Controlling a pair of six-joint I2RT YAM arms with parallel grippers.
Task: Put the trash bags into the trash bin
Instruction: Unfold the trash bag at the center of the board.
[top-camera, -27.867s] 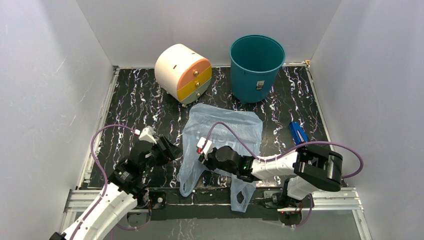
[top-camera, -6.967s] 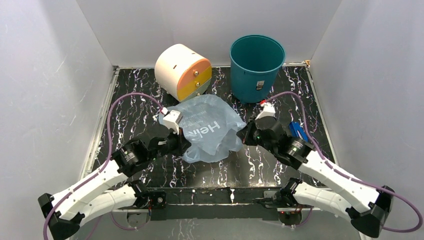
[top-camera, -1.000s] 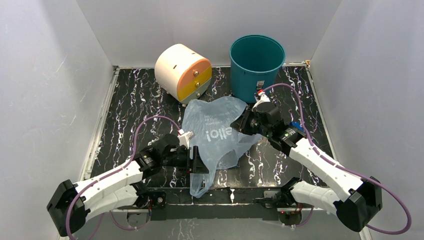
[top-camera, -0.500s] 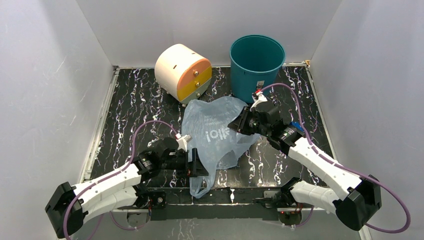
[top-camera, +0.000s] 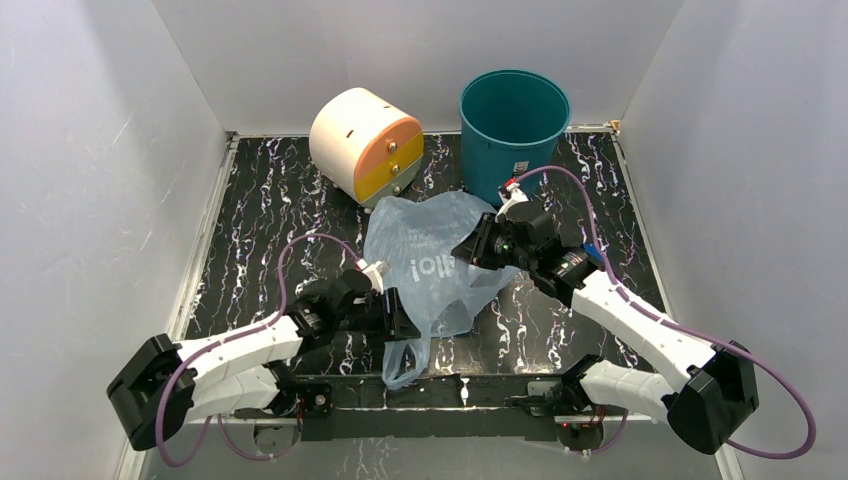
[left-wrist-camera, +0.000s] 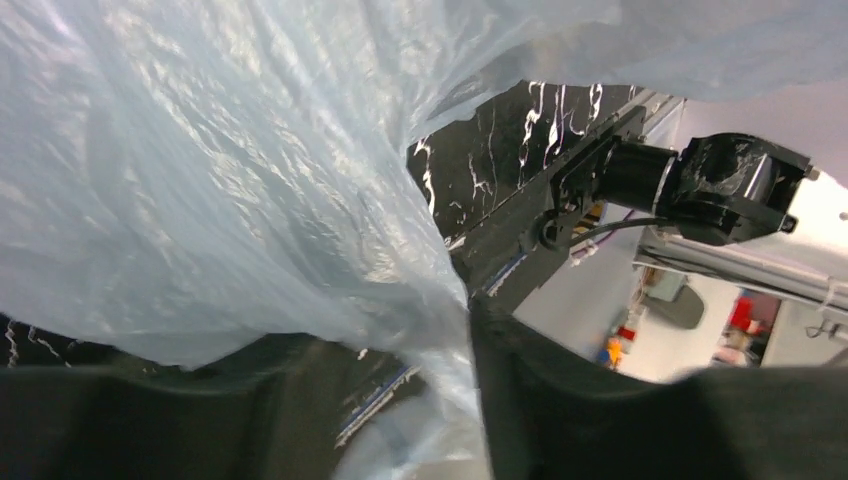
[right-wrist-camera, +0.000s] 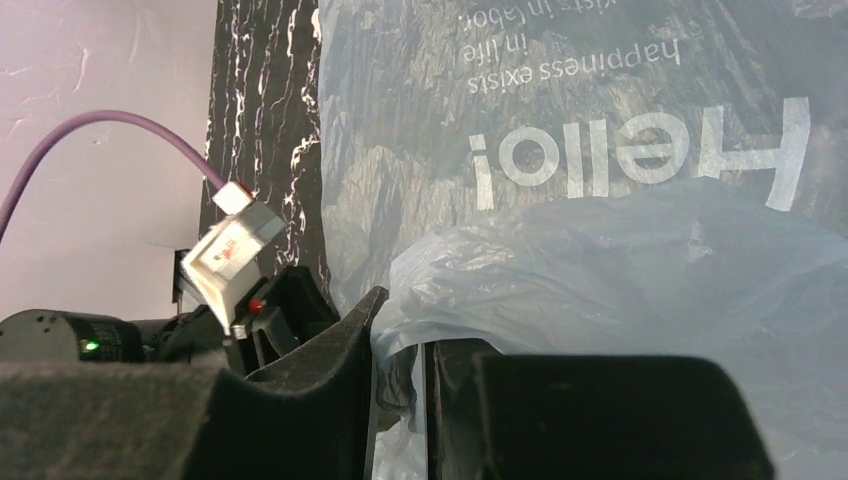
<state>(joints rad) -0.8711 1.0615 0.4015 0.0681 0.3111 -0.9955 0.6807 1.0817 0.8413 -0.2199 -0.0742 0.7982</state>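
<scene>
The left end effector (left-wrist-camera: 462, 345) is closing on a fold at the near-left edge of the trash bag (top-camera: 425, 265), and the right end effector (right-wrist-camera: 403, 365) nips bunched film on its far-right side. The bag lies on the table (top-camera: 270, 220) just in front of the upright trash bin (top-camera: 513, 140), its long axis running from bin to near edge.

Now bunched at mid-frame rather than spread flat at lower centre, with trash bag (top-camera: 428, 262) pinched in right gripper and left gripper (top-camera: 399, 312) closing on it.
</scene>
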